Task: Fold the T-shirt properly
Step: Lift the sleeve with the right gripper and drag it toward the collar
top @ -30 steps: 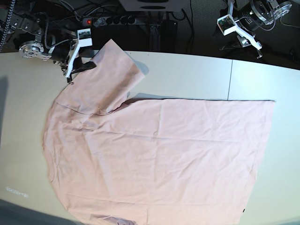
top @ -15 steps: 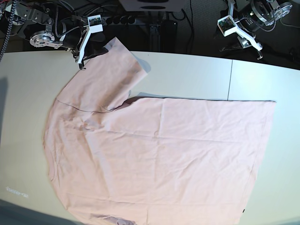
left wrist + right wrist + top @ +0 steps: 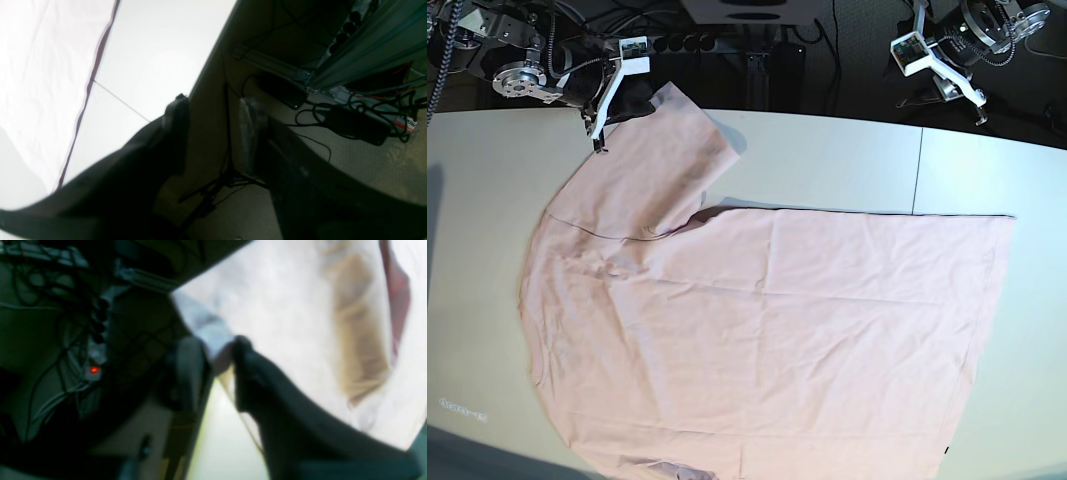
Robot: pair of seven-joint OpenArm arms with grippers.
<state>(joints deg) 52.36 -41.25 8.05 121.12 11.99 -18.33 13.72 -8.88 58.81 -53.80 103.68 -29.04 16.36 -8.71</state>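
1. Across the tabletop, pale and matt, a thin seam runs from the far edge toward the near edge, right of centre.
2. T-shirt: pink, spread flat with light creases, covering most of the tabletop; its hem lies toward the right edge, and its near part runs past the near edge of the view. One sleeve points to the far left corner.
3. Right gripper: at the far left corner, jaws part open and closing above the sleeve's edge, no cloth pinched between them; the wrist view is blurred.
4. Left gripper: raised beyond the far edge at the right, jaws apart, nothing between them, clear of the T-shirt.
5. Floor: carpeted, beyond the far edge, carrying black cables and a dark power brick.
6. Power strip: behind the table, with a red lit switch; a metal frame rail stands near it.
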